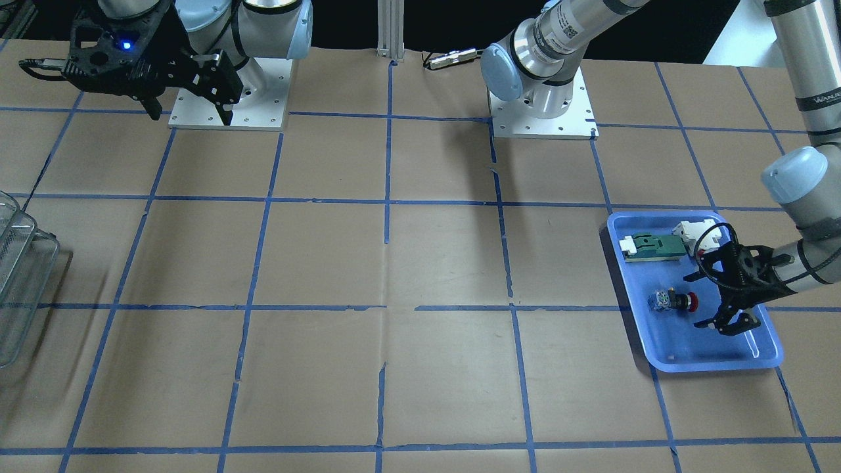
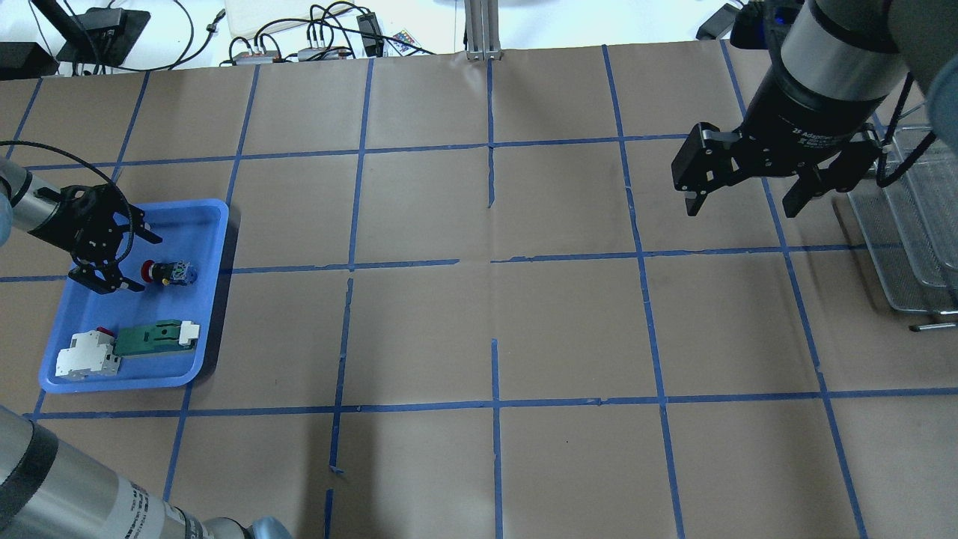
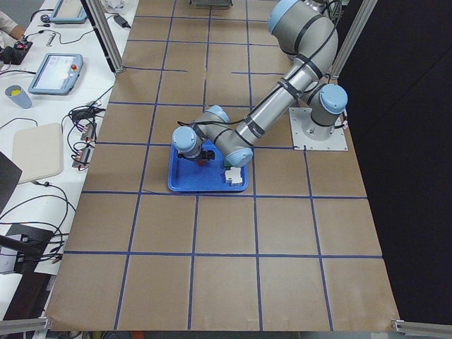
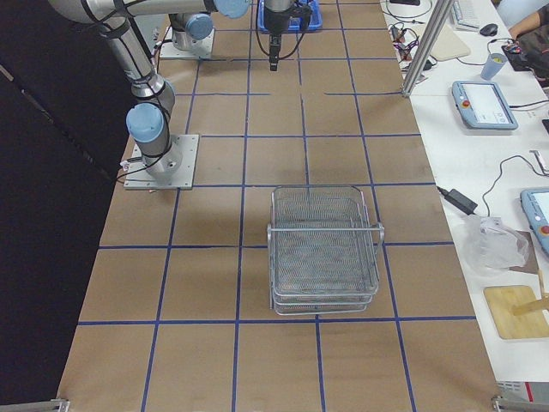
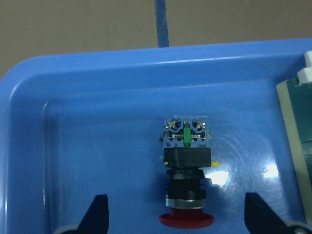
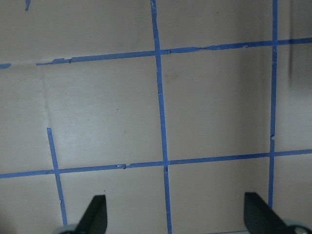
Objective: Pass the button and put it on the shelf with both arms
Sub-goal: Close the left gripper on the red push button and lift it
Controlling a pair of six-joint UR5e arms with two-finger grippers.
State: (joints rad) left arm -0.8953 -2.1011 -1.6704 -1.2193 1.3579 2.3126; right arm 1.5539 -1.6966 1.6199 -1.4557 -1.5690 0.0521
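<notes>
The button (image 1: 673, 301) lies on its side in the blue tray (image 1: 709, 364), red cap towards my left gripper. It also shows in the overhead view (image 2: 166, 272) and the left wrist view (image 5: 186, 180). My left gripper (image 1: 696, 301) is open and low over the tray. Its fingers stand either side of the cap without touching it, as the overhead view (image 2: 146, 262) and left wrist view (image 5: 176, 214) show. My right gripper (image 2: 741, 209) is open and empty, raised above bare table beside the wire shelf (image 2: 913, 217). The shelf also shows whole in the exterior right view (image 4: 324, 249).
A green-and-white flat part (image 2: 157, 337) and a white-and-red block (image 2: 86, 353) lie in the same tray (image 2: 120, 383), beside the button. Brown paper with blue tape lines covers the table. The two arm bases (image 1: 542, 108) stand at the robot's edge.
</notes>
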